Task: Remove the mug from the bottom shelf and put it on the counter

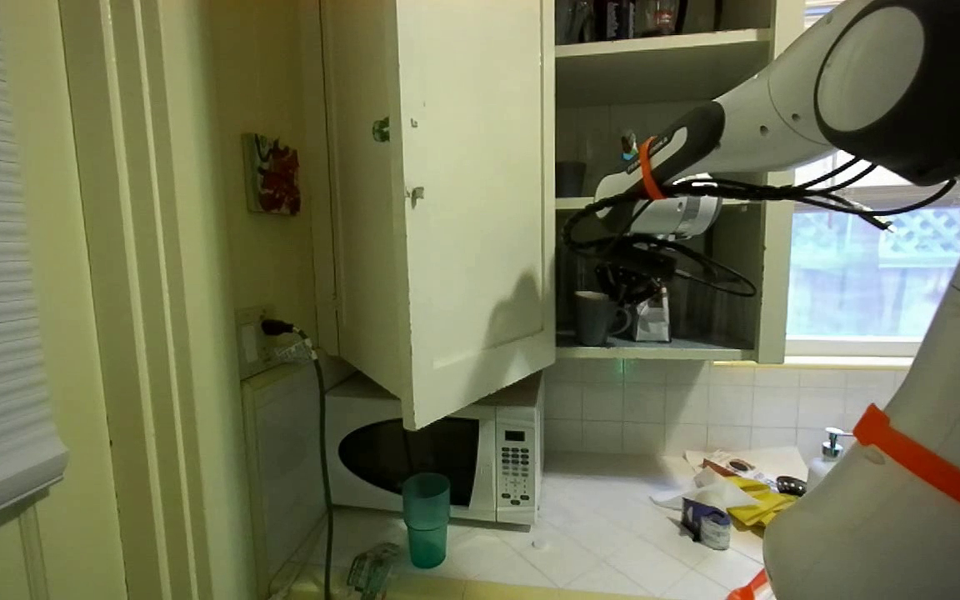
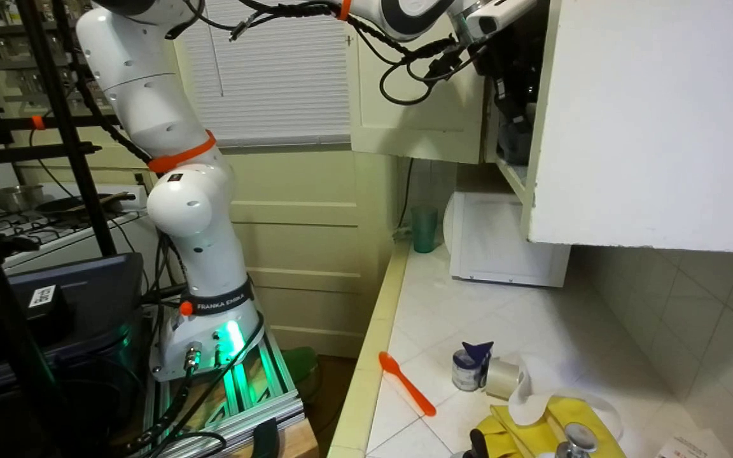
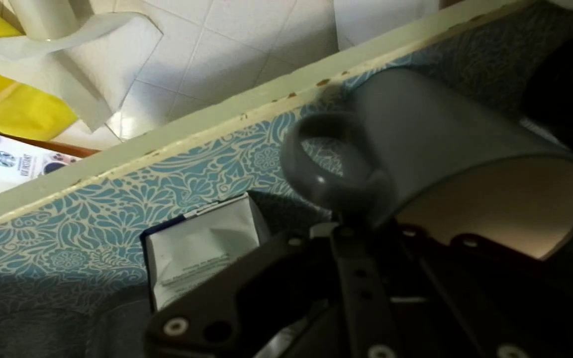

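Note:
The grey mug (image 1: 593, 318) stands upright on the bottom shelf (image 1: 655, 353), near the shelf's front edge. In the wrist view the mug (image 3: 435, 129) shows its handle, grey side and pale-lit inside. The shelf there has a blue floral liner (image 3: 217, 164). My gripper (image 3: 361, 226) reaches the mug's rim beside the handle, with its fingers close together around that part; the exact contact is dark. In an exterior view the gripper (image 2: 519, 117) is above the mug (image 2: 515, 145), partly behind the cupboard side. The counter (image 1: 588, 525) lies below the cupboard.
A white carton (image 3: 202, 248) stands beside the mug. The cupboard door (image 1: 480, 208) hangs open next to it. Below are the microwave (image 1: 513, 467), the teal tumbler (image 1: 427, 525), a small can (image 2: 466, 371), an orange spoon (image 2: 408, 385) and a yellow bag (image 2: 564, 420).

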Robot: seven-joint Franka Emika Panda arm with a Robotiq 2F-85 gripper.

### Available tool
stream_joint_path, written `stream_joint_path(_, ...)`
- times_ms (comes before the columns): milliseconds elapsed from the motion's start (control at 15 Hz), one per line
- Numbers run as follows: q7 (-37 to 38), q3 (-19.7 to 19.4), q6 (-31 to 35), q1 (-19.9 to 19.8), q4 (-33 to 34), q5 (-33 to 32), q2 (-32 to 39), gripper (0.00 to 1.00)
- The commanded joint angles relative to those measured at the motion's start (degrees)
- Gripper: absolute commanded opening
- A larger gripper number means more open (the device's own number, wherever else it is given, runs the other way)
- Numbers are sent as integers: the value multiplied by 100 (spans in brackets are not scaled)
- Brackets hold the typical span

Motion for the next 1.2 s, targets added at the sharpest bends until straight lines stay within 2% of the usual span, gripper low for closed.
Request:
stream_joint_path(0, -47, -2, 33, 59, -353, 87, -411, 2)
stream_joint_path(600, -50, 13, 125, 63, -492, 189, -626, 2)
stream_joint_path(1133, -570, -58, -126, 156, -788, 392, -1057, 2)
